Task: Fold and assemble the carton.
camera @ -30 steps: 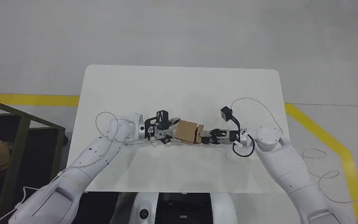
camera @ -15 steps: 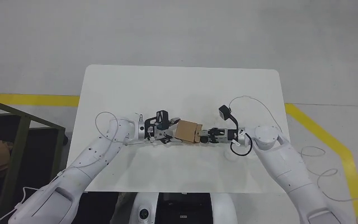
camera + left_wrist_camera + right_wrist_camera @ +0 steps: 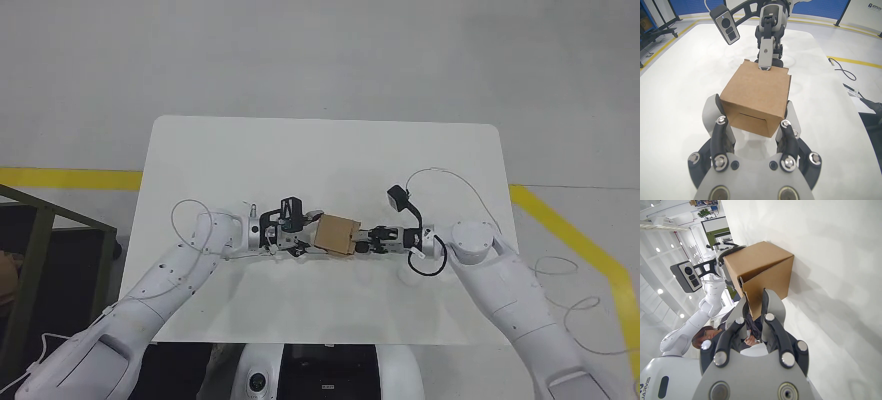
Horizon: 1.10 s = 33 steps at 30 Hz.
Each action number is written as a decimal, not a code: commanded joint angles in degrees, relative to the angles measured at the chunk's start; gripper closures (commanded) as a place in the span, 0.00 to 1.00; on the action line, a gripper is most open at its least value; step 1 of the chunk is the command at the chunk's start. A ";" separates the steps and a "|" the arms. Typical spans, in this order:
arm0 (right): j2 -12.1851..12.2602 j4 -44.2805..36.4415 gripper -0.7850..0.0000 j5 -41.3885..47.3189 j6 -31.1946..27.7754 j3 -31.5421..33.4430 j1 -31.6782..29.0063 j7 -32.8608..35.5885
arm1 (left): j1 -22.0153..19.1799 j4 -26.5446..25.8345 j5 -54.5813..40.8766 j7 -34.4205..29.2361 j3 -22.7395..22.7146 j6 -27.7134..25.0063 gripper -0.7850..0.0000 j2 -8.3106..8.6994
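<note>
A small brown carton (image 3: pixel 335 233) lies on its side at the middle of the white table (image 3: pixel 220 160), between my two arms. My left gripper (image 3: pixel 303 238) is shut on it, its fingers (image 3: pixel 717 106) pressing both side walls at the carton's (image 3: pixel 757 89) open end. At the opposite end, my right gripper (image 3: pixel 368 240) is part open at an end flap of the carton (image 3: pixel 762 256). In the right wrist view its fingertips (image 3: pixel 770 298) stand apart at the flap's edge. One finger of the right gripper (image 3: pixel 764 65) lies over the far top edge in the left wrist view.
A thin cable (image 3: pixel 470 190) loops over the table's right part, and its end (image 3: pixel 845 72) trails toward the right edge. The right arm's wrist camera (image 3: pixel 400 197) stands up just beyond the carton.
The right gripper has moved a little toward the carton and turned. The end flap that stuck out now lies closer against the carton. The left gripper has kept still.
</note>
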 commanded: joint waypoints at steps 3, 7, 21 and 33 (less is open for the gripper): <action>-0.15 0.12 0.85 -0.19 0.16 -0.38 0.41 -0.15 | -0.04 -0.16 0.08 -0.10 0.07 -0.04 0.33 -0.03; -0.09 0.31 0.83 -0.27 -0.05 -0.17 0.33 0.00 | -0.06 -0.04 0.03 -0.10 0.07 -0.08 0.32 -0.05; 1.34 -4.92 0.68 -1.81 0.97 3.30 -3.01 -0.90 | -0.43 1.09 -0.22 -0.17 -0.07 -0.18 0.33 -0.13; 1.61 -6.19 1.00 -2.61 0.63 3.64 -3.44 -1.01 | -0.47 0.80 -0.06 -0.45 0.17 -0.27 0.33 -0.23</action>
